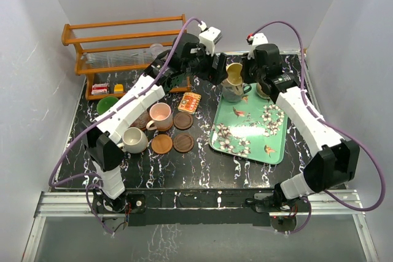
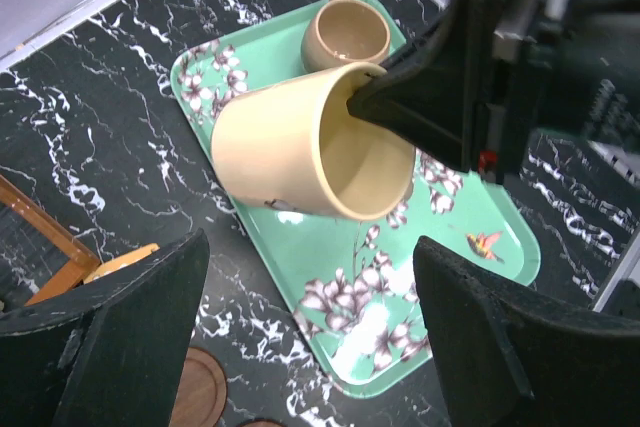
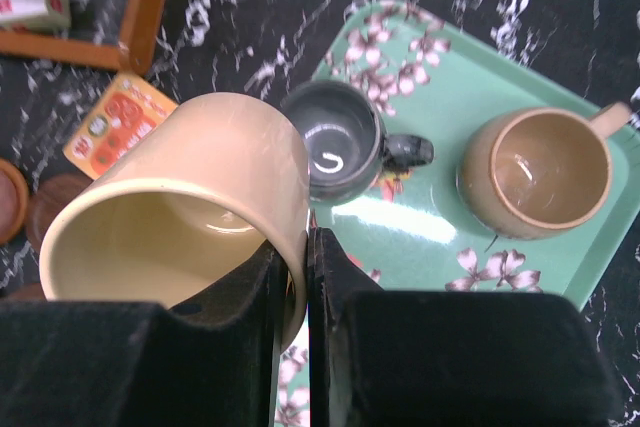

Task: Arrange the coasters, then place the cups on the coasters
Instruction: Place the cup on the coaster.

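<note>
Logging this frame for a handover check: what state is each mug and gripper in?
Pale yellow ceramic mug: lifted, tilted, pinched by its rim.
Right gripper: shut on that rim.
Left gripper: open.
Dark grey ceramic mug: upright on green floral tray.
Tan ceramic mug: upright on tray.
Pink ceramic mug: upright, off tray.

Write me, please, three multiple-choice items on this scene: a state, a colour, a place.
1. How is the left hand? A open, empty; B shut on a handle; C shut, empty.
2. What colour is the mug in the right hand? A pink; B yellow; C blue.
3. Where is the grey mug? A on the green tray; B in the left hand; C in the right hand.
1 A: its fingers stand wide apart. 2 B: the yellow mug is pinched by its rim. 3 A: it stands on the tray beside the tan mug.
</note>
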